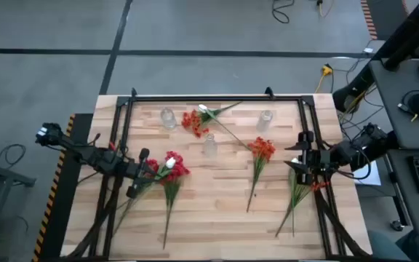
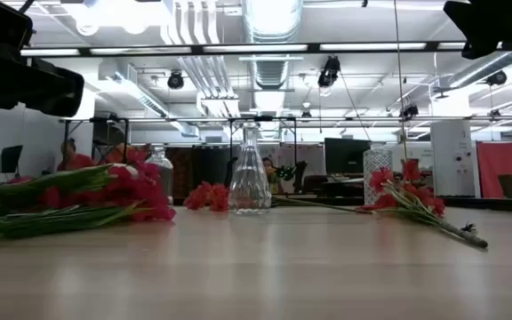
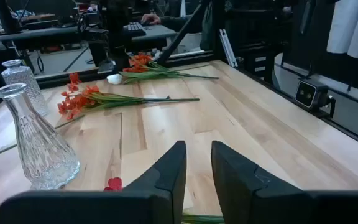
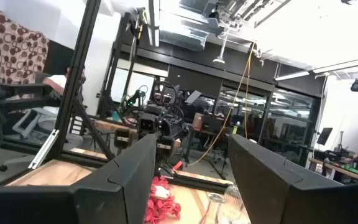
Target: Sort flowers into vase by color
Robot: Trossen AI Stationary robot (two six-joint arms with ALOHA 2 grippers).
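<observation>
The pale wooden desk (image 1: 217, 196) carries three clear cut-glass vases (image 1: 209, 145) toward its far side and several artificial flower sprays on thin green stems. The left end effector (image 1: 142, 175) hovers well above the desk at its left side, over the crimson-red flower sprays (image 1: 172, 169) lying there; in the left wrist view its dark fingers (image 3: 166, 171) stand close together with a narrow gap, a bit of green stem shows just beneath them, and whether they grasp that stem cannot be told. The right end effector (image 1: 302, 166) is at the desk's right edge, above the green-stemmed spray with small orange blooms (image 1: 297, 193); its fingers (image 4: 132, 171) stand clearly apart with nothing between them, released. An orange-bloomed spray (image 1: 259, 156) lies on the desk right of centre, stem toward the near edge. Another orange spray (image 1: 193, 122) lies between the far vases, beside a white bloom (image 1: 204, 110) on a long stem.
</observation>
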